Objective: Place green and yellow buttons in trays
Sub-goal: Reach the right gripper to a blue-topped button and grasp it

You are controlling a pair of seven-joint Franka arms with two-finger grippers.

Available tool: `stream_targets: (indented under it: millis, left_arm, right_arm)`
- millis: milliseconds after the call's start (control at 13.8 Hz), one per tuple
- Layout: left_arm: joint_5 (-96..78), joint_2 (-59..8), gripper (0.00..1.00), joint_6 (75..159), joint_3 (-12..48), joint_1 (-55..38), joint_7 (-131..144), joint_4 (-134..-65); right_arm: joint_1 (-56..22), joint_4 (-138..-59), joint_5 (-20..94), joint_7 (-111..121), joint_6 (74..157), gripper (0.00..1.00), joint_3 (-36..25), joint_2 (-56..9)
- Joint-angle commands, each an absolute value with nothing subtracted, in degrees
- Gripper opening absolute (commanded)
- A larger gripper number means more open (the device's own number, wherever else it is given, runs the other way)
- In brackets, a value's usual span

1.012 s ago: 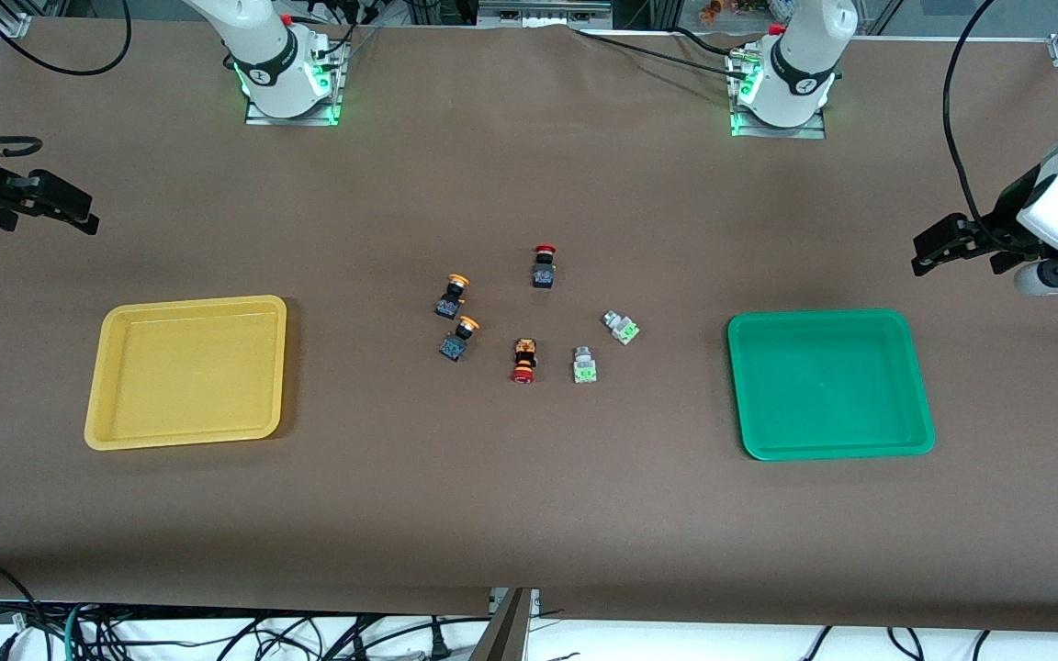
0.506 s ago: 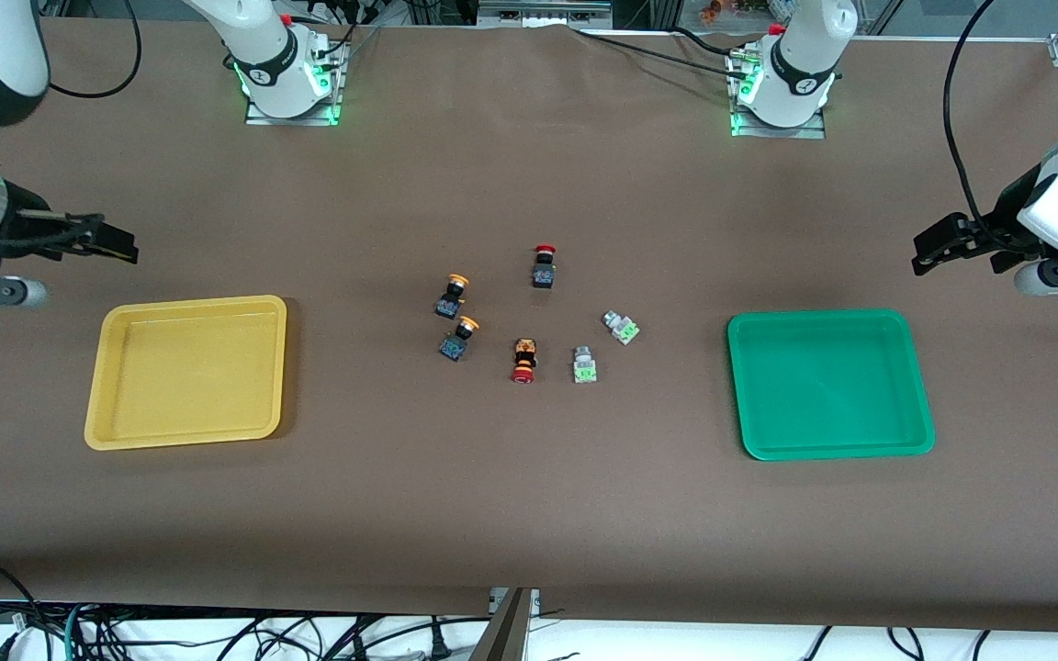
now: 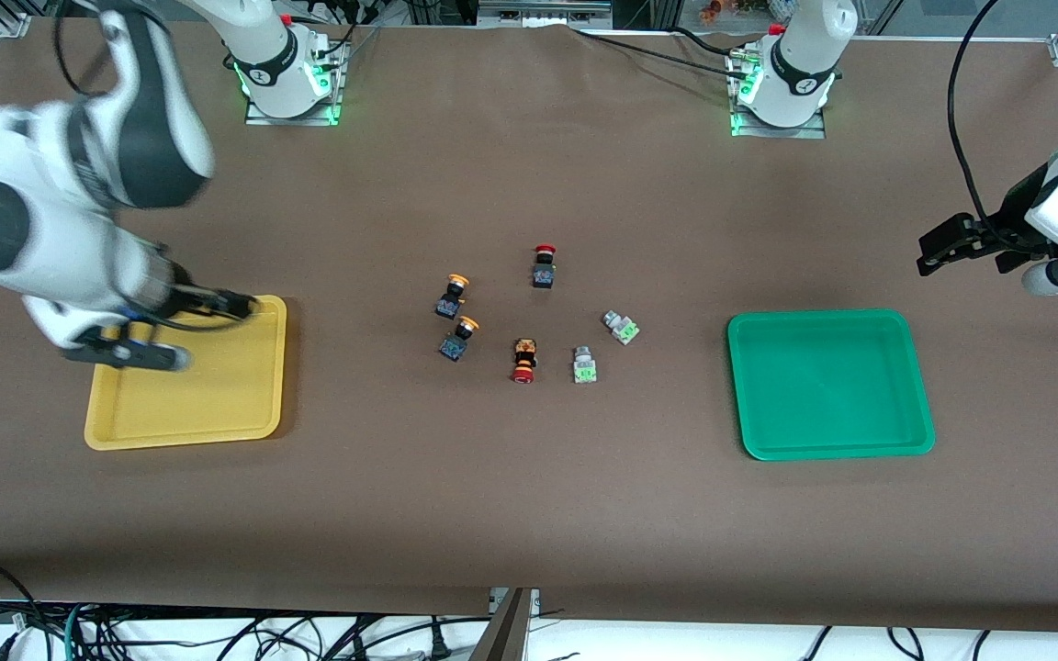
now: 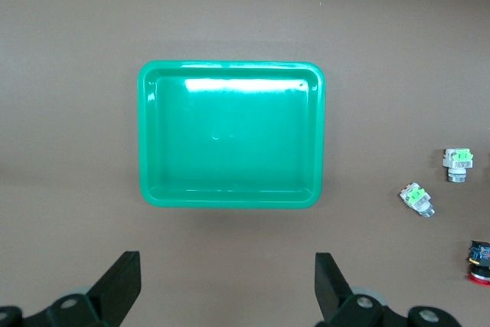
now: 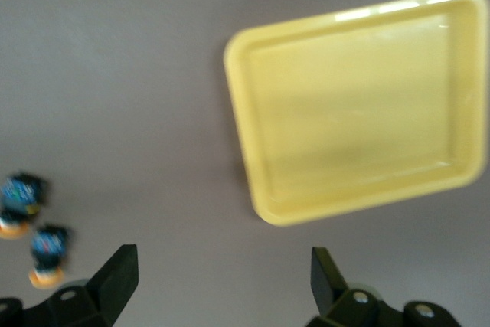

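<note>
Brown table (image 3: 529, 514), green and yellow buttons (image 3: 455, 321) loose at centre, between yellow tray (image 3: 217, 431) and green tray (image 3: 832, 450). Right gripper (image 3: 240, 308) over yellow tray's rim, fingers spread, empty. Left gripper (image 3: 928, 257) waiting above table near green tray, released.

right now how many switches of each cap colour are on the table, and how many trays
yellow-capped switches: 2
green-faced switches: 2
red-capped switches: 2
trays: 2, a yellow tray and a green tray
total: 8 things
</note>
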State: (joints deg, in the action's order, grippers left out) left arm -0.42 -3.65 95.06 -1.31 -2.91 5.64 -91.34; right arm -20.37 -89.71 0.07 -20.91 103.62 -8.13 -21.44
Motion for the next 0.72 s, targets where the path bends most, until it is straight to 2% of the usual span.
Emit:
stream_targets:
  millis: [0, 289, 651]
  left_arm:
    - [0.97, -4.66, 1.0, 93.69, -0.97, -2.64, 5.27, -89.38]
    - [0.36, -5.53, 1.0, 90.62, 0.26, -4.21, 8.07, -89.91]
    - [-3.57, -14.13, 1.0, 94.55, 6.23, -7.99, 26.07, -89.65]
  right_arm:
    - [-25.03, -88.24, 4.37, -32.03, 110.45, 1.0, -8.53, -26.88]
    - [-33.38, -87.89, 7.73, -50.23, 123.54, 1.0, -8.53, -33.91]
    - [-40.33, -87.89, 7.47, -61.78, 134.28, 1.0, -8.53, -41.91]
